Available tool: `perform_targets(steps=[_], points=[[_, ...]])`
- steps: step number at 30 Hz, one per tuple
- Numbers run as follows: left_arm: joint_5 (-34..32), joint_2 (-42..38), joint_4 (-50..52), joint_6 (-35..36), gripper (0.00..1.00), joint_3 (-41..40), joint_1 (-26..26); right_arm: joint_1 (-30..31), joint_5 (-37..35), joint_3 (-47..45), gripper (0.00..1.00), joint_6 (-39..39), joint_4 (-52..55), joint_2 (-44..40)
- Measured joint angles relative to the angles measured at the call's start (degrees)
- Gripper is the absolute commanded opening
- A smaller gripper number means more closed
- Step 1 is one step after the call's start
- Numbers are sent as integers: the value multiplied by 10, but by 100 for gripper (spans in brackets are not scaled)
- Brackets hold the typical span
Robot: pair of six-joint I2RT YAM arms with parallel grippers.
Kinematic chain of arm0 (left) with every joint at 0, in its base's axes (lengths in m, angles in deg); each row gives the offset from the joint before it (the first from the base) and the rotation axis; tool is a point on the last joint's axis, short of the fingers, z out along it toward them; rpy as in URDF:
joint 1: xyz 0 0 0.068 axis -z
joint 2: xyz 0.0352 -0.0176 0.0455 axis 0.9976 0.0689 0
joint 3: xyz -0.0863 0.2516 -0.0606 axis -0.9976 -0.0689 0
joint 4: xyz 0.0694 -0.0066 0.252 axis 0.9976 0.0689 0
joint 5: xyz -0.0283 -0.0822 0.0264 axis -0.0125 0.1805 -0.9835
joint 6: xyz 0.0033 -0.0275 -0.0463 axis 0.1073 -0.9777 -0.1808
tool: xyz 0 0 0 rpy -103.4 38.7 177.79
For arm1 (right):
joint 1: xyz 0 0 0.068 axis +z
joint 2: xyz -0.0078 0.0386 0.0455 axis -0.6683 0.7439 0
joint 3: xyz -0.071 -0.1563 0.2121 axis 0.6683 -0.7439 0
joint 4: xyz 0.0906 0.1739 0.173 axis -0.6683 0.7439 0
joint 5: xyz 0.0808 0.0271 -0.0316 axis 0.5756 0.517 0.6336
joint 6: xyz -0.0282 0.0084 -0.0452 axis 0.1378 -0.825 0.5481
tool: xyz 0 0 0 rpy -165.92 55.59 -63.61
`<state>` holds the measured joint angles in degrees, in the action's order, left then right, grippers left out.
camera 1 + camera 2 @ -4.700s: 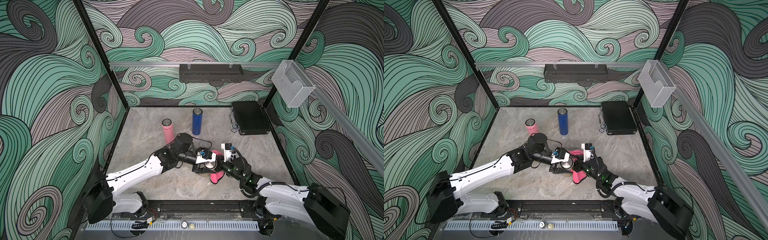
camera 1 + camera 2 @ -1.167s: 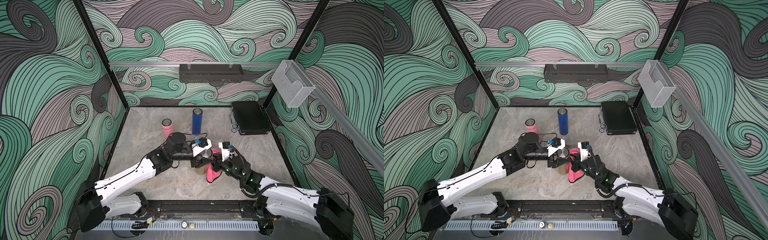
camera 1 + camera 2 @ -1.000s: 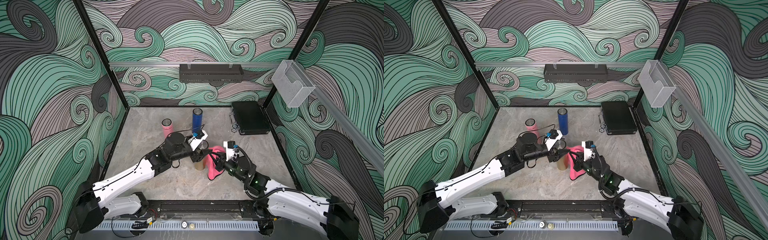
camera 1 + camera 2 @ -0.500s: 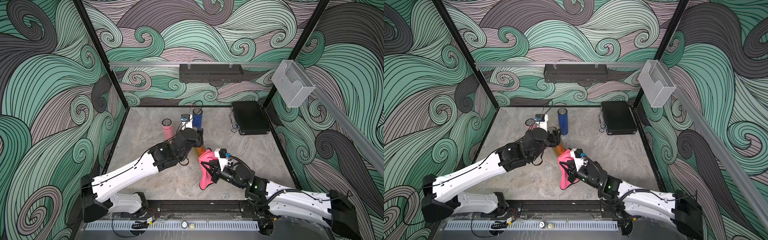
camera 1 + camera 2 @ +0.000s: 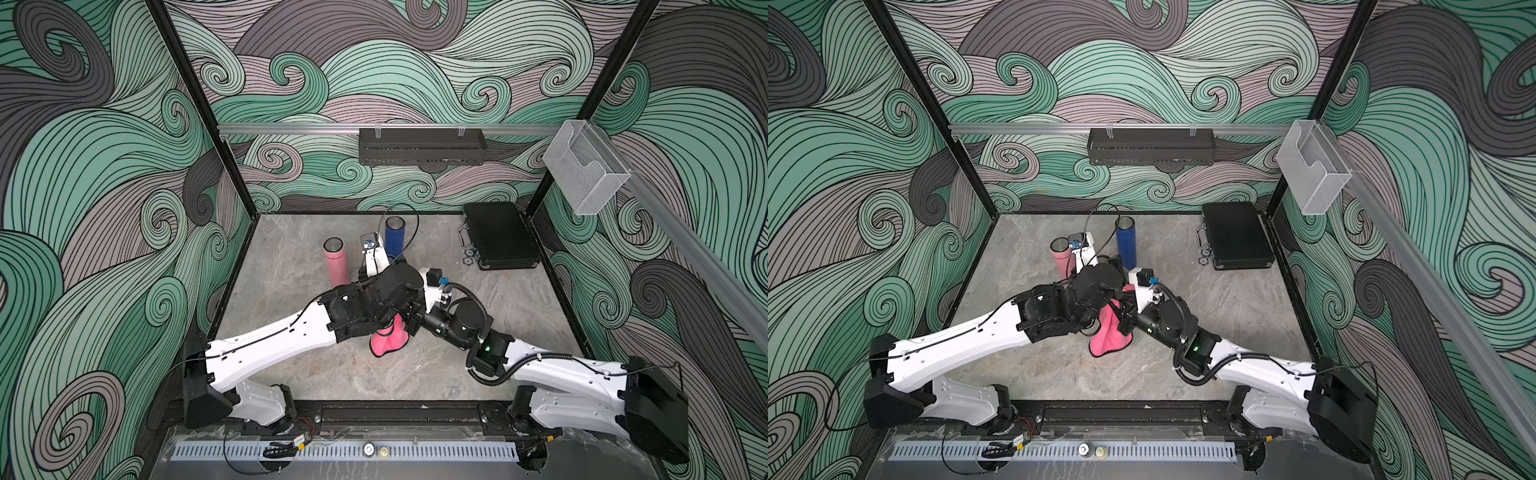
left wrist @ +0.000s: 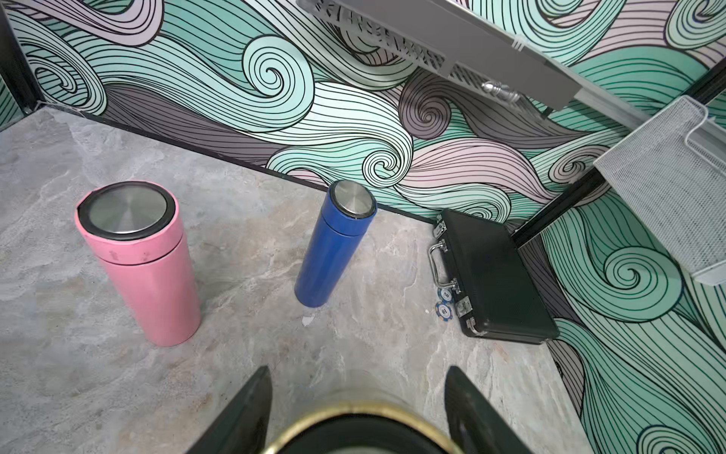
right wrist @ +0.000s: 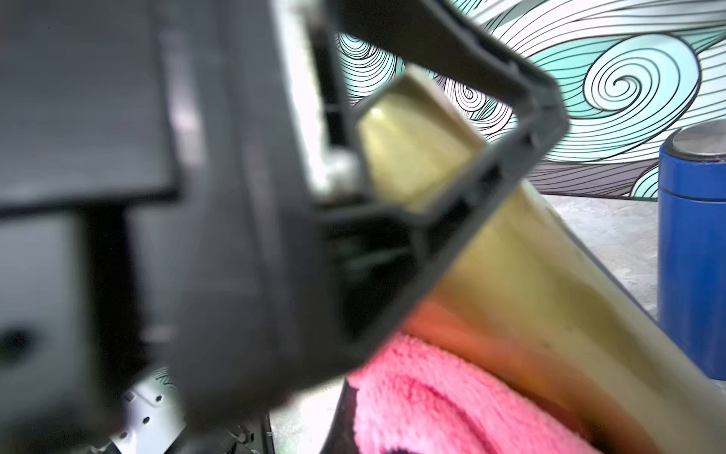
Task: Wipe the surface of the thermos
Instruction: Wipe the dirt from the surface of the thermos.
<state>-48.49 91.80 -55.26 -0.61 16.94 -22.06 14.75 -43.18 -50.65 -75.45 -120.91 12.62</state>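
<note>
Two bystanders, pink thermos [image 6: 145,267], blue thermos [image 6: 334,247]; left tool [image 6: 357,377] clamps gold thermos [image 7: 510,275], right tool [image 5: 1124,322] pinches cloth [image 5: 1106,340].

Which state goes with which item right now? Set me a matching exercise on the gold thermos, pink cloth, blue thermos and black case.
Things:
1. gold thermos
2. pink cloth
3. blue thermos
4. black case

States:
A. standing upright, untouched
B. lying flat, poker chips beside it
C. gripped in the left tool
D. hanging down in folds

Pairs: 1-C, 2-D, 3-A, 4-B
</note>
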Motion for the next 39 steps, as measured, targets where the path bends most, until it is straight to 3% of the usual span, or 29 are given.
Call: perform_targets(steps=[9, 17, 28, 39], points=[[-3, 0, -52, 57, 0, -27, 1, -11, 47, 0, 0, -24, -34, 23], [-7, 0, -66, 88, 0, -31, 7, -4, 53, -7, 0, -19, -43, -8], [21, 16, -23, 90, 0, -11, 11, -11, -11, -148, 0, -20, -82, -7], [33, 17, -21, 89, 0, 19, 11, 3, 14, -33, 0, 7, -11, -92]])
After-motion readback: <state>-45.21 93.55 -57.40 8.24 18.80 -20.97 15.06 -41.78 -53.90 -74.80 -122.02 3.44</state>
